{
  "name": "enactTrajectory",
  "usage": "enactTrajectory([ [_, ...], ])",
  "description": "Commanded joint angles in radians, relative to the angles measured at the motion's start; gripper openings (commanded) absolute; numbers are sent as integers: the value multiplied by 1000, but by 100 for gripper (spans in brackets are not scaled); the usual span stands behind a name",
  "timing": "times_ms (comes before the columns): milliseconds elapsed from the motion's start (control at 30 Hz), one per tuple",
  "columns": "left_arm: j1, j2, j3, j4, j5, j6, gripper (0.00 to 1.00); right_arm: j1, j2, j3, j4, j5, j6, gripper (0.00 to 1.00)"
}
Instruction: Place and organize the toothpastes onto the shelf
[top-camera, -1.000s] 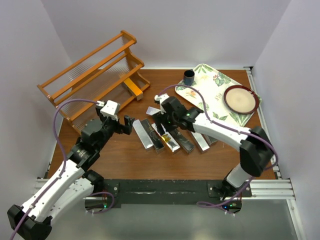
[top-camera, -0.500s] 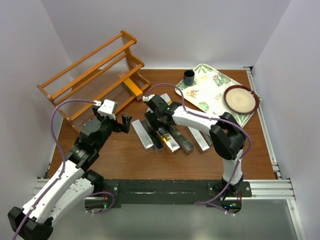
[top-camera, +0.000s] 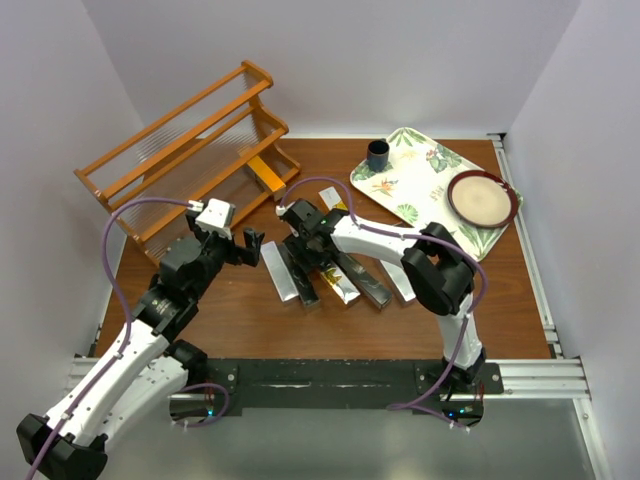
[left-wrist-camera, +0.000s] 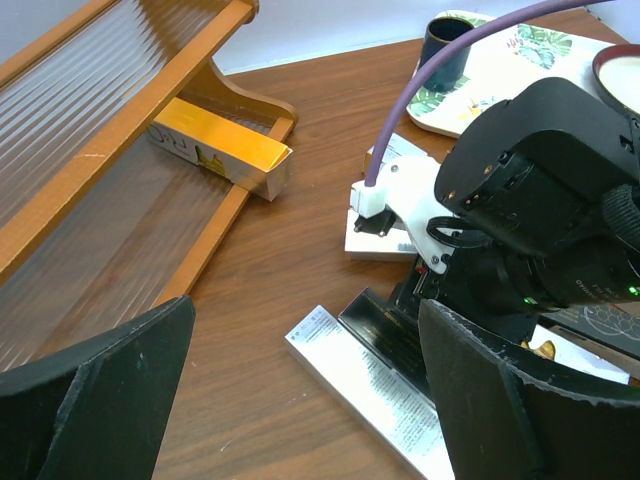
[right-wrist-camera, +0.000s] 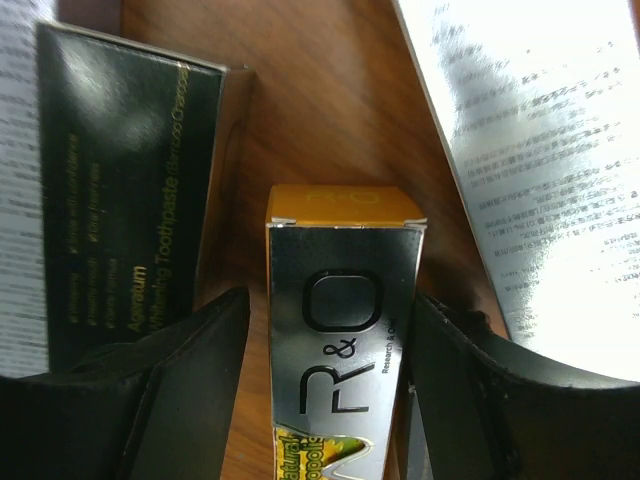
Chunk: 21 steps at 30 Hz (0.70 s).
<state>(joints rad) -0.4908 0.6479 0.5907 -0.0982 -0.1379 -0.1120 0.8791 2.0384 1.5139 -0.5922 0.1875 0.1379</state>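
Toward the far left corner of the table (top-camera: 250, 320) stands the shelf (top-camera: 190, 150), set at an angle, with one orange-gold carton (left-wrist-camera: 215, 150) lying on its lowest tier at the end nearest the table's middle. Across the middle of the table the other toothpastes (top-camera: 372, 285) lie side by side in a loose row of silver and black boxes. The right gripper (right-wrist-camera: 330, 300) is down over that row, its two fingers flanking a silver-faced carton (right-wrist-camera: 345, 250) with an orange end, a black carton (right-wrist-camera: 130, 170) just beside it; whether the pincer is clenched on that box I cannot tell. The left gripper (left-wrist-camera: 307, 303) hangs released, jaws spread wide with nothing between them, near the left end of the row. At the far right corner sit a floral tray (top-camera: 420, 180), a dark cup (top-camera: 378, 155) and a round plate (top-camera: 484, 198).
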Motion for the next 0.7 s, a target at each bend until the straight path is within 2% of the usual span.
enactTrajectory([
  [0, 9, -1, -9, 17, 15, -3, 100, 8, -6, 42, -38, 1, 14, 67],
  [200, 11, 1, -11, 17, 21, -3, 100, 6, 57, 89, -69, 13, 20, 66],
  [367, 12, -1, -12, 20, 29, -3, 100, 6, 98, 129, -89, 10, 25, 61],
  [533, 12, 2, -14, 22, 41, -5, 100, 6, 72, 112, -100, 4, 49, 45],
  [667, 12, -2, -22, 40, 58, -6, 100, 8, -15, 71, -80, -10, 84, 38],
])
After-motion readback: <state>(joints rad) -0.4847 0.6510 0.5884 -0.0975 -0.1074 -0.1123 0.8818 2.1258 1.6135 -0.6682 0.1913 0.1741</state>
